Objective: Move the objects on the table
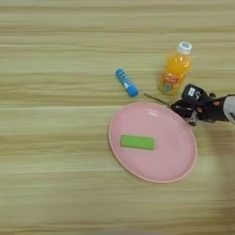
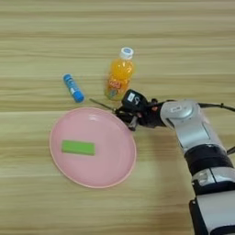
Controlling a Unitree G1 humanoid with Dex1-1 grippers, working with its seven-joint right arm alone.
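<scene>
Pink plate (image 1: pixel 181 167) holds green bar (image 1: pixel 137 142); gripper (image 2: pixel 125 111) touches metal tool (image 1: pixel 156 98).

tool handle (image 2: pixel 120 110) behind claw (image 2: pixel 127 114)

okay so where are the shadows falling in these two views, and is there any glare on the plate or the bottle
Left eye view: soft, even light; the green bar and the blue tube cast only faint shadows. No strong glare on the pink plate or the orange bottle. Right eye view: a dim shadow on the table beside the right gripper and forearm.
</scene>
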